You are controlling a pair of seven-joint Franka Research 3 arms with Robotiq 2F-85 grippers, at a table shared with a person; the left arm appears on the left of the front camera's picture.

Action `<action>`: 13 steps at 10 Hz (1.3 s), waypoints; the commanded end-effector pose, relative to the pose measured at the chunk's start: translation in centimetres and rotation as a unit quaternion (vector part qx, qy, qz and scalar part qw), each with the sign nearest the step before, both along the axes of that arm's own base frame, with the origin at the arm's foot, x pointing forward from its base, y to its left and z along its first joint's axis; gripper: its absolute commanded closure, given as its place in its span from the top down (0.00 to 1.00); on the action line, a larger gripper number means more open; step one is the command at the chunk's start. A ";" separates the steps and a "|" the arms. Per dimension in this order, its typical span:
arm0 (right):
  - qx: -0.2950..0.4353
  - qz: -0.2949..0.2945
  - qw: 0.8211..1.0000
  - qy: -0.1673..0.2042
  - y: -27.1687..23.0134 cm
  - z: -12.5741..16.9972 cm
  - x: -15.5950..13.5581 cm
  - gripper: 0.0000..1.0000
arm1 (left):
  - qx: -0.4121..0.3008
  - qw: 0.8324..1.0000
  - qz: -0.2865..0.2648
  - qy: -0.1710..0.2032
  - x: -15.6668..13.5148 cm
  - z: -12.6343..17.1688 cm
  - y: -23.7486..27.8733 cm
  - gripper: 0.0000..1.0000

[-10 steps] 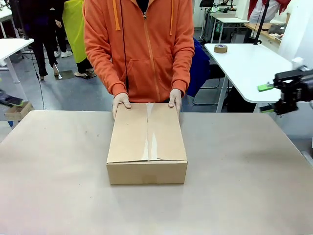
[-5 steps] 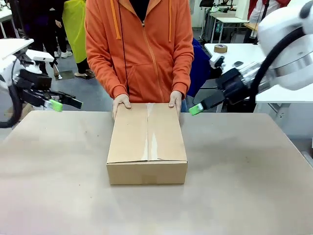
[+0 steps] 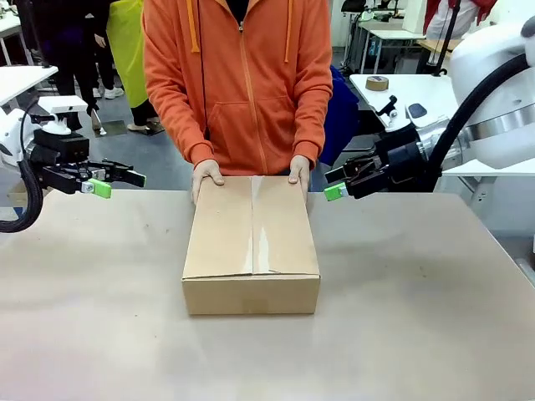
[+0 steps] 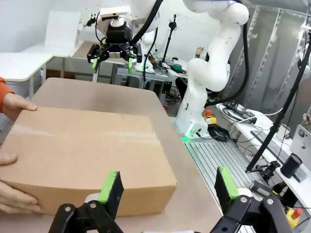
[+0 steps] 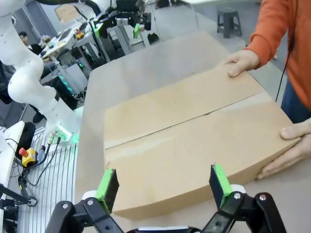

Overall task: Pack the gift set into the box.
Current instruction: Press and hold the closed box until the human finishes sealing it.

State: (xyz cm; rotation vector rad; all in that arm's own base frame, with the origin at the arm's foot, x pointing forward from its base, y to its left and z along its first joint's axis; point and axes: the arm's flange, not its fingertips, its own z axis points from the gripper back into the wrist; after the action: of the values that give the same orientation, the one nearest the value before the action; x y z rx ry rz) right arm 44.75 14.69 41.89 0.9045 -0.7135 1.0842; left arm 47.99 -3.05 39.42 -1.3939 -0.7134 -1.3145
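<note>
Box (image 3: 251, 242) sat mid-table (image 3: 418, 317), flaps down, person's hands (image 3: 207, 174) on far corners. Stiff cardboard, probably light, wider than either claw. Best taken by flap edge at centre seam, not around body. Left gripper (image 3: 119, 184) hovered over table's left edge, fingers spread wide, empty. Right gripper (image 3: 333, 183) hovered near box's far right corner, likewise wide and empty. Both pointed inward.

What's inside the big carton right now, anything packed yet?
Cannot tell: the carton has its top flaps folded shut, hiding the inside. On top, the person's one hand and other hand rest at its far edge.
</note>
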 end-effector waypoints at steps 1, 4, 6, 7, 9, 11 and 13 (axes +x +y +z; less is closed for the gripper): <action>0.004 -0.003 1.000 -0.009 -0.5 0.2 0.0 1.00 | 0.000 1.000 0.004 -0.012 0.1 -0.1 0.0 1.00; 0.005 0.212 0.936 -0.280 6.6 -2.2 4.0 1.00 | 0.014 0.995 0.014 -0.096 1.4 -0.7 -5.7 1.00; 0.054 0.217 0.927 -0.300 7.9 -4.3 6.6 1.00 | 0.024 0.975 0.074 -0.207 2.0 -2.4 -9.7 1.00; 0.074 0.193 0.937 -0.282 8.3 -5.1 7.4 1.00 | 0.026 0.971 0.078 -0.224 2.1 -3.3 -11.0 1.00; 0.079 0.126 0.959 -0.240 9.0 -6.4 8.7 1.00 | 0.029 0.959 0.090 -0.268 2.3 -4.6 -12.8 1.00; 0.045 0.124 0.971 -0.199 9.9 -7.9 8.7 1.00 | 0.034 0.962 0.099 -0.251 2.5 -5.7 -13.6 1.00; 0.037 0.135 0.976 -0.165 9.5 -9.1 8.9 1.00 | 0.044 0.966 0.073 -0.243 2.1 -6.9 -14.8 1.00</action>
State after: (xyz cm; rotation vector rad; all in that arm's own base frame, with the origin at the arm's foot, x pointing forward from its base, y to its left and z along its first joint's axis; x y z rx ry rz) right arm 53.16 23.86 32.50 0.9141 -0.9847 1.4847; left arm 50.42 -17.24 32.87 -0.9272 -1.0555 -1.5538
